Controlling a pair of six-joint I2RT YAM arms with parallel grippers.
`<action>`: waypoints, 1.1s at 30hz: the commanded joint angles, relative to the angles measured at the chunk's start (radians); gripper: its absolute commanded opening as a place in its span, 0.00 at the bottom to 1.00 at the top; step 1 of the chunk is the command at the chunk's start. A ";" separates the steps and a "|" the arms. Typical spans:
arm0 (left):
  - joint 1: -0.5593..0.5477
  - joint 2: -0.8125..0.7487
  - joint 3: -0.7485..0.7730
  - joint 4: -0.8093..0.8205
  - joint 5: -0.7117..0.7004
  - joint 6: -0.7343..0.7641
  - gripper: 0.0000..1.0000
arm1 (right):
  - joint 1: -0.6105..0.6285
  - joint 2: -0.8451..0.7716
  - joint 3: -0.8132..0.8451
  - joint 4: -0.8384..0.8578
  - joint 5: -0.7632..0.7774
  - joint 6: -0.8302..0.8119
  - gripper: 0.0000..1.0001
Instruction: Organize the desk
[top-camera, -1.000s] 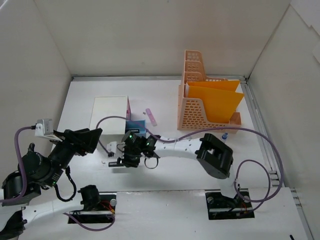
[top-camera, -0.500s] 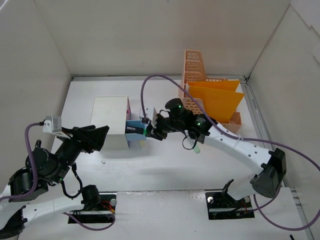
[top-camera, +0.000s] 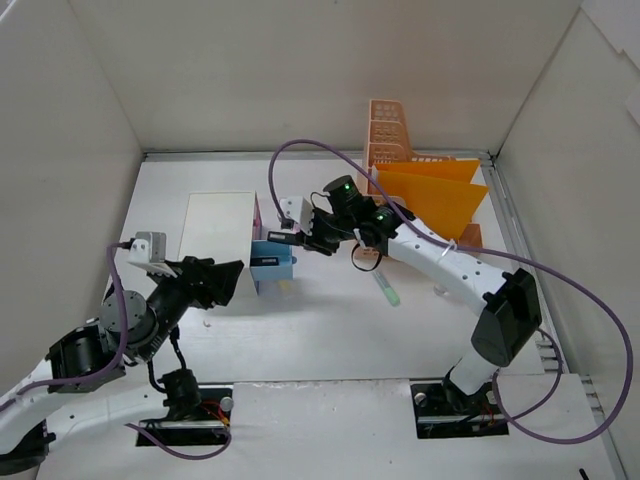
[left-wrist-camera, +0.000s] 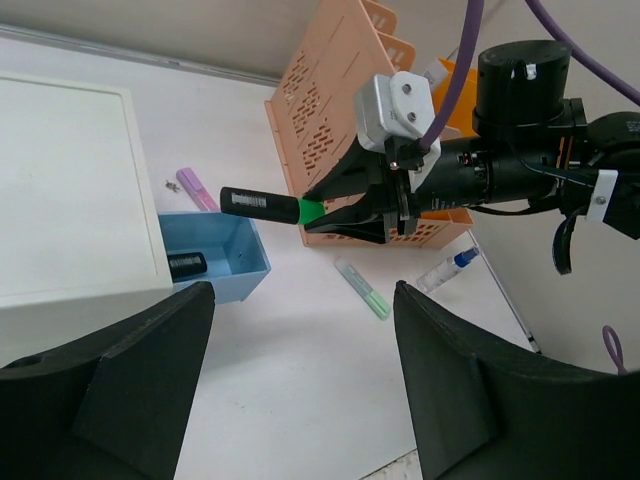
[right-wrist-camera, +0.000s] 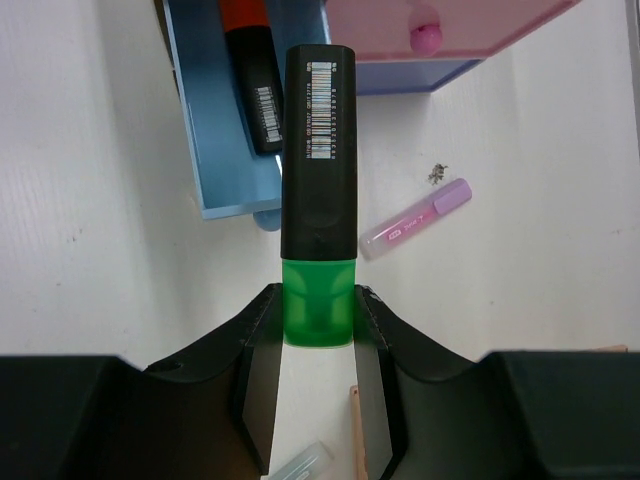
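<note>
On the white desk (top-camera: 330, 340) stands a white drawer unit (top-camera: 217, 225) with its blue drawer (top-camera: 270, 262) pulled out. My right gripper (top-camera: 305, 240) is shut on the green cap of a black highlighter (right-wrist-camera: 318, 170), held level just above the drawer's front edge (left-wrist-camera: 215, 255). A black and red marker (right-wrist-camera: 255, 90) lies inside the drawer. My left gripper (left-wrist-camera: 300, 380) hovers open and empty over bare desk in front of the unit, low at the left in the top view (top-camera: 215, 285).
A pink highlighter (right-wrist-camera: 415, 222) lies behind the drawer. A pale green pen (top-camera: 387, 290) and a small blue-capped bottle (left-wrist-camera: 445, 270) lie right of it. An orange file rack (top-camera: 400, 200) with yellow folders stands at the back right. A pink drawer (right-wrist-camera: 440, 25) sits beside the blue one.
My right arm has swung from the near left toward the back, bringing the highlighter up to the open blue drawer. My left arm has moved right, toward the drawer unit.
</note>
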 joint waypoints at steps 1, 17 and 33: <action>-0.004 0.030 -0.008 0.002 0.006 -0.039 0.68 | 0.021 0.000 0.086 0.007 0.016 -0.078 0.00; -0.004 -0.025 -0.015 -0.151 -0.042 -0.072 0.68 | 0.097 0.127 0.278 -0.192 0.078 -0.169 0.00; -0.004 -0.091 -0.034 -0.193 -0.071 -0.078 0.68 | 0.128 0.244 0.431 -0.315 0.144 -0.204 0.00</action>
